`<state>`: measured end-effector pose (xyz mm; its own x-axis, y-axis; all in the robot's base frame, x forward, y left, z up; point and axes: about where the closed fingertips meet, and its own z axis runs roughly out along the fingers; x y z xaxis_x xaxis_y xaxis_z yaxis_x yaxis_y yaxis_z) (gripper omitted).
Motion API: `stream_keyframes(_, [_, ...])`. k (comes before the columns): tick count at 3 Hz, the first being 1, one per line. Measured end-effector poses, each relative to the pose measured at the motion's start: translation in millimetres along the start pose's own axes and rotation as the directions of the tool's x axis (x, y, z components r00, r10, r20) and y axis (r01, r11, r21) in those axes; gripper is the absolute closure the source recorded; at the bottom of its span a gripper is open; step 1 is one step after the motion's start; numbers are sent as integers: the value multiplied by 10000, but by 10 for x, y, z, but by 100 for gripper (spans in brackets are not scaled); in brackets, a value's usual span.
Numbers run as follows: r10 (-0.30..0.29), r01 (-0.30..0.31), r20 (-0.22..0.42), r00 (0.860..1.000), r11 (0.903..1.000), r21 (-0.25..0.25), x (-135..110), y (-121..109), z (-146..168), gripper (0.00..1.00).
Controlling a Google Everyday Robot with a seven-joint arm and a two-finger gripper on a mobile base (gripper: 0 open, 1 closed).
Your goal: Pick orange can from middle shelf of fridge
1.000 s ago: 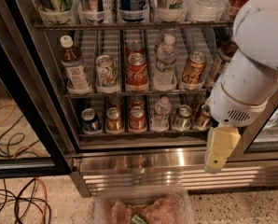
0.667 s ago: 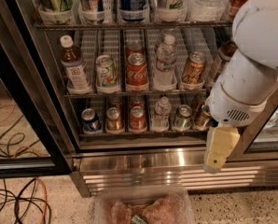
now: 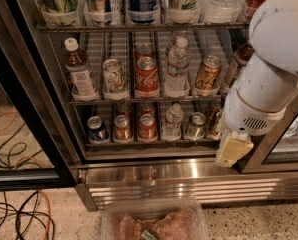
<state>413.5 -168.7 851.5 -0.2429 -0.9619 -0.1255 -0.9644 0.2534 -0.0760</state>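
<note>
The orange can stands upright in a clear front cup on the middle shelf of the fridge, fifth lane from the left. On its left is a clear water bottle, then a red Coca-Cola can. My gripper hangs at the end of the big white arm, outside the fridge, below and to the right of the orange can, level with the bottom shelf's front. The arm hides the middle shelf's right end.
A white-and-green can and a brown bottle fill the shelf's left lanes. Cans line the rack below. The louvred steel base juts out beneath. A plastic tub sits low in front. Cables lie on the floor at left.
</note>
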Motion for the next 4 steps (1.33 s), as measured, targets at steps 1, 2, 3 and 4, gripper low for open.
stream_keyframes(1, [0, 0, 0, 10000, 10000, 0, 0, 0, 0, 63])
stream_keyframes(2, [0, 0, 0, 10000, 10000, 1, 0, 0, 0, 86])
stream_keyframes(3, [0, 0, 0, 10000, 10000, 1, 0, 0, 0, 100])
stream_keyframes(4, [106, -101, -197, 9998, 9996, 269, -24, 45, 34, 100])
